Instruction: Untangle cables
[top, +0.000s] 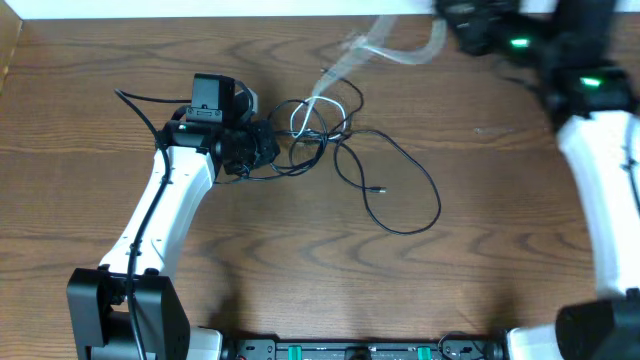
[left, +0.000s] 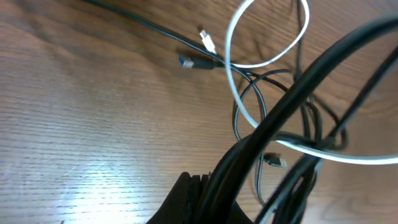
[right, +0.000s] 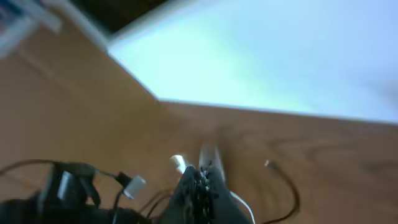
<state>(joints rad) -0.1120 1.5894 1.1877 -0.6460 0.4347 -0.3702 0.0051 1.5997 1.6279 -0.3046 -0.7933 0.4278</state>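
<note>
- Brown wood-grain tabletop (top: 330, 290) is seen from overhead. In the right wrist view a bright white surface (right: 280, 56) is seen beyond its far edge.
- The cables (top: 330, 140) are found around the middle of the tabletop. They form a loose knot of black cables (left: 280, 109) with one white cable (left: 229, 46) looped through it.
- One black loop (top: 438, 200) is spread out to the right of the knot and lies flat on the wood. A small plug end (top: 378, 188) is seen inside that loop.
- The left arm (top: 165, 210) is stretched from the near left corner to the left side of the knot. The left jaws are clenched on black cables, which are seen in the left wrist view running up from them, raised off the wood.
- In the left wrist view a white plug (left: 206, 41) and a dark plug (left: 188, 61) are seen close together on the wood. A third small plug (left: 274, 161) is seen lower down, among the black strands.
- The right arm (top: 600, 170) is held over the far right corner. The right jaws are clenched. The white cable is drawn as a blurred streak from the knot up toward them, and white cord is seen beside them in the right wrist view, so it is taken as grasped there.
- Finer detail in the right wrist view is lost to blur.
</note>
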